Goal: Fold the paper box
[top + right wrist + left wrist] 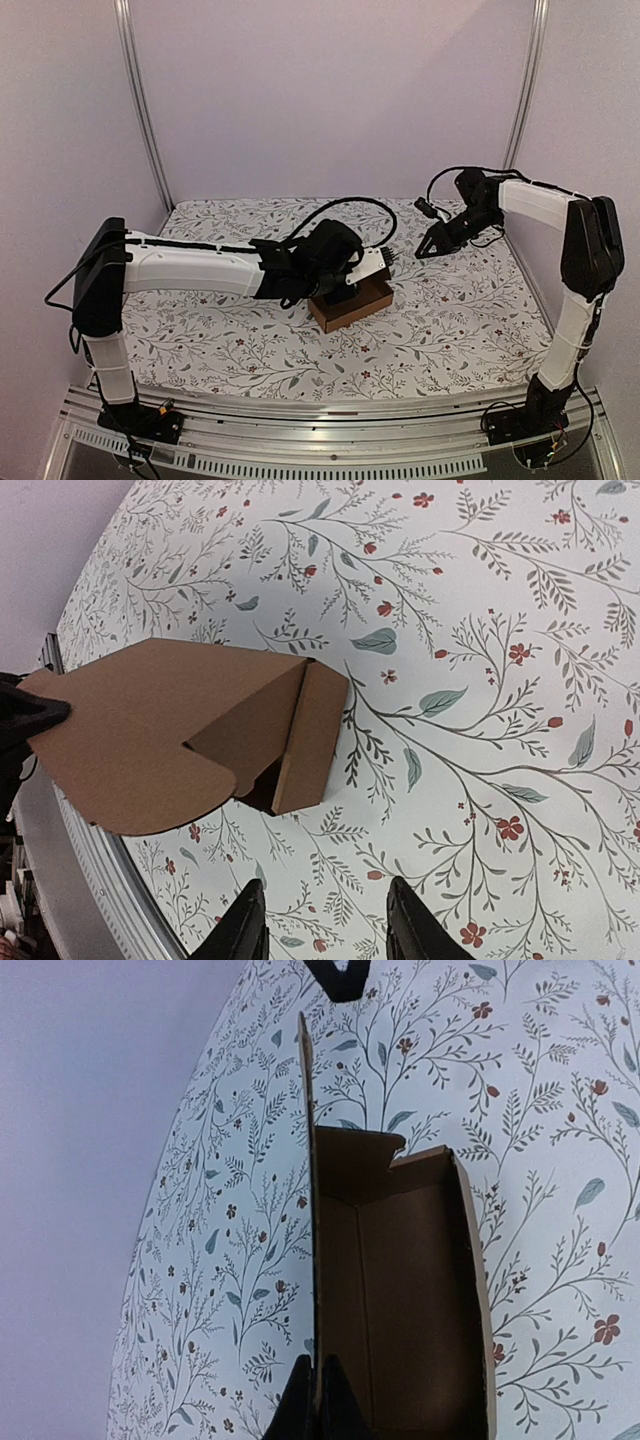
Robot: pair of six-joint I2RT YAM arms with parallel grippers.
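While the floral-printed surface [480,310] carries it near the middle, the paper box [352,305], plain matte brown cardboard, sits half-formed: shallow trough up, tall round-eared panel unfolded. The left tool [315,1390] pinches that thin panel's edge. The right tool [325,910] hangs spread and empty, well apart. The next move probably calls for tucking that panel down.

From above, the left arm [200,268] hides most of the paper box [352,305], whose near end the left wrist view's bottom edge crops.

Brown paper box [352,306], white floral tablecloth [460,312]
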